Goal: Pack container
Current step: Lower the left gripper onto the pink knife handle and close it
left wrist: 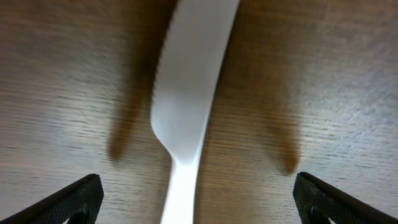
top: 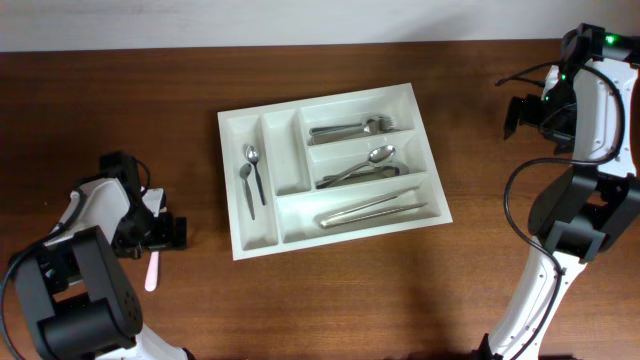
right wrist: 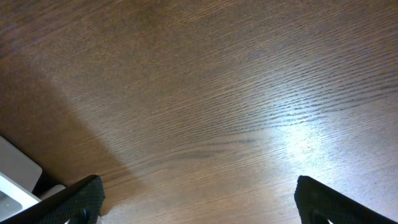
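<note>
The container (top: 240, 235), a white cutlery tray, lies mid-table and holds metal spoons (top: 251, 172), forks (top: 352, 128), larger spoons (top: 362, 166) and long knives (top: 372, 210). A pale plastic knife (top: 152, 272) lies on the wood left of the tray. My left gripper (top: 158, 240) hovers low over it, open. In the left wrist view the plastic knife (left wrist: 186, 93) runs lengthwise between the wide-apart fingertips (left wrist: 78, 200) without touching them. My right gripper (top: 520, 115) is open above bare wood at the far right, holding nothing. A corner of the container (right wrist: 15, 177) shows at the left edge of the right wrist view.
The brown wooden table (top: 420, 290) carries only the tray and the plastic knife. The right arm's white column (top: 545, 280) rises at the front right, and the left arm's base (top: 80, 305) stands at the front left.
</note>
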Tool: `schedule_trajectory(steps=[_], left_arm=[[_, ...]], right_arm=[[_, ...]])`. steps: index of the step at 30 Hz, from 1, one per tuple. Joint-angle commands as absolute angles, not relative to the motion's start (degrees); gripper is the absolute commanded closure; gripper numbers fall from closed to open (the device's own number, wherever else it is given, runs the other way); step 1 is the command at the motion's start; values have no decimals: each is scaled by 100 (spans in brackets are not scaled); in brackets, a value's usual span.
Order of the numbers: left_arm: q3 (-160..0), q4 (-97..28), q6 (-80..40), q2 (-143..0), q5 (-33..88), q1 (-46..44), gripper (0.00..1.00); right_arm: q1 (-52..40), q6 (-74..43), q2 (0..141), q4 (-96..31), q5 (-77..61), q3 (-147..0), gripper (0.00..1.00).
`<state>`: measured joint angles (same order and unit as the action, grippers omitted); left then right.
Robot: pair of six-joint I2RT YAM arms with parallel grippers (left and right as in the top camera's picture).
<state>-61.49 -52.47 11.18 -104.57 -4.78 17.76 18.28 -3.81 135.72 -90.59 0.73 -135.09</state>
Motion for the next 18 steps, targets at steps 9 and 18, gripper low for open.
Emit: schedule_trajectory(steps=[9,18], left_arm=[[-5966,-5113,1232,-10545,-163,1796,1],[-5789,-4993,1232,-10545,-130,1796,30]], right_arm=[[1802,-340,13544,-9054,43,-13487,1],[1802,-340,13544,-9056,43,-13487,1]])
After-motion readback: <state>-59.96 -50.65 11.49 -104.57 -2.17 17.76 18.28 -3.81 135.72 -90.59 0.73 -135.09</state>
